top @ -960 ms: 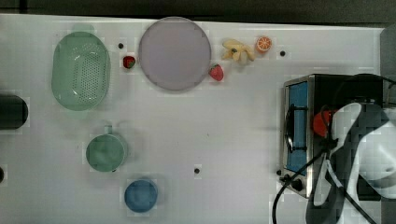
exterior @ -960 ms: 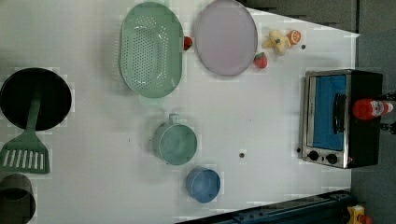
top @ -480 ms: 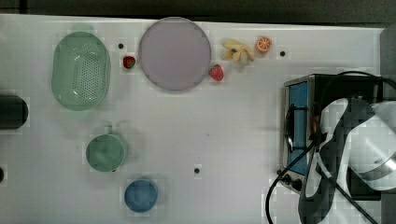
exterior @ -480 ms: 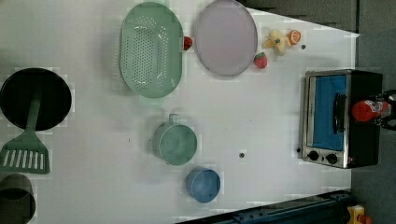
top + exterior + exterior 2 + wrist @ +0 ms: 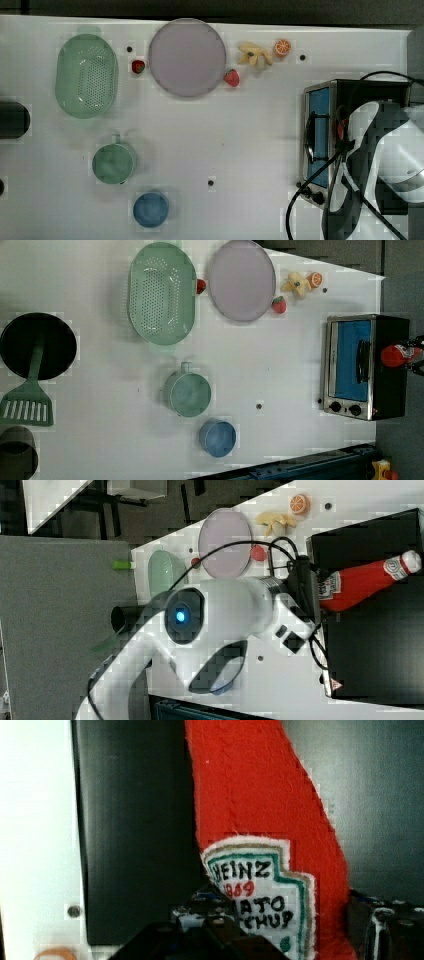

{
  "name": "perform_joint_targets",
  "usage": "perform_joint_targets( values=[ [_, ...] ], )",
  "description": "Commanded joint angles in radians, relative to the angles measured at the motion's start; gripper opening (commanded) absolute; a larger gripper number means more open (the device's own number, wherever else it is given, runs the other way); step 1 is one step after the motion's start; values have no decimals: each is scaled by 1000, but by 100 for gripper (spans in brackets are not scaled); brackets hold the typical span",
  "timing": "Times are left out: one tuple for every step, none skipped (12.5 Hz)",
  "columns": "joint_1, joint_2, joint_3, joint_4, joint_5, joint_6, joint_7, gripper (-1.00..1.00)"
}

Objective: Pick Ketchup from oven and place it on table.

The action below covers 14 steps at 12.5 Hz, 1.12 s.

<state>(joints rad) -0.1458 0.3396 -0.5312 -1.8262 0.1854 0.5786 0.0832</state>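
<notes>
Jaws around ketchup (image 5: pixel 357 584) atop oven (image 5: pixel 380 645)

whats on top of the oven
The ketchup lies on its side on the oven's black top, with the gripper at its base end. The arm covers part of that top.
</notes>
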Motion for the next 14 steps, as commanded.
perform_joint_targets(
  values=[
    [38,-90,5,133,-77,-105,6,27],
    [56,-113,15,176,-98,-177,5,26],
    [75,-136,32,218,-117,-241,5,27],
    [96,-159,56,255,-128,-297,5,27],
    [118,-182,89,282,-136,-344,5,26],
    [139,-205,128,296,-137,-384,5,27],
    [159,-227,172,298,-137,-422,5,27],
    [176,-243,219,298,-137,-464,5,27],
    [189,-252,263,297,-137,-502,5,27],
    [199,-253,306,295,-137,-530,5,26],
    [208,-253,347,288,-137,-543,5,27],
    [215,-253,384,270,-137,-541,5,27],
    [220,-253,418,248,-137,-538,5,27],
    [223,-253,445,221,-137,-535,6,26]
  ],
)
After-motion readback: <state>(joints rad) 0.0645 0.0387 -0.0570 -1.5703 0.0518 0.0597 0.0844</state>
